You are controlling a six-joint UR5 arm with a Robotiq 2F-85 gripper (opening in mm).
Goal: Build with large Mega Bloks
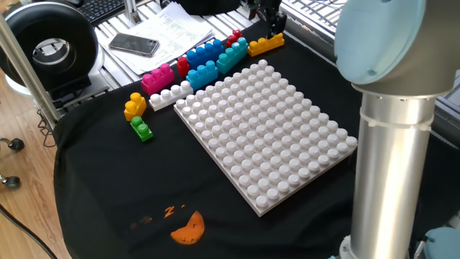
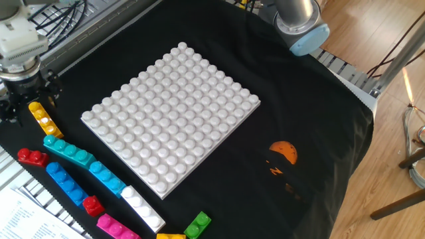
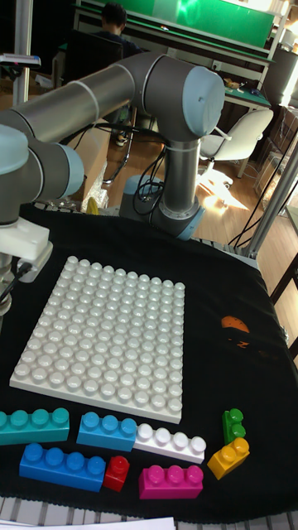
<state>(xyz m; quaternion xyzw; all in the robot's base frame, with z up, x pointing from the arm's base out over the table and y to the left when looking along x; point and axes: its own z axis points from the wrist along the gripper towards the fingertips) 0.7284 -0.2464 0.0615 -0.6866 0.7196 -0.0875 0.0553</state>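
Grey and pale-blue arm segments reach across the table to its far corner, where the claw [image 2: 28, 99] hangs wrist-down directly over the long orange-yellow brick [image 2: 42, 120]. Its dark fingers [image 2: 52, 91] hover above the upper end of that brick; the pictures do not settle whether the claw is spread or closed. In one fixed view the claw [image 1: 268, 24] sits at the top edge, just above the same brick [image 1: 266, 44]. Beside the claw, toward the table's middle, lies the large white studded baseplate [image 2: 166, 113], bare of bricks. Running away from the claw along the baseplate's edge are a long cyan brick [image 2: 68, 151], a small red brick [image 2: 31, 157], a shorter blue brick [image 2: 105, 176], a long blue brick [image 2: 65, 182], a white brick [image 2: 141, 206] and a pink brick [image 2: 116, 226]. Farthest from the claw stand a green brick [image 1: 141, 129] and a short orange-yellow brick [image 1: 134, 105], both clear of the baseplate. A black cloth [image 2: 312, 133] with an orange print [image 2: 283, 153] covers the table. Beyond the bricks, papers [image 1: 176, 32] and a phone [image 1: 134, 44] rest on a metal slatted surface. Wood flooring [image 2: 372, 26] shows past the table.
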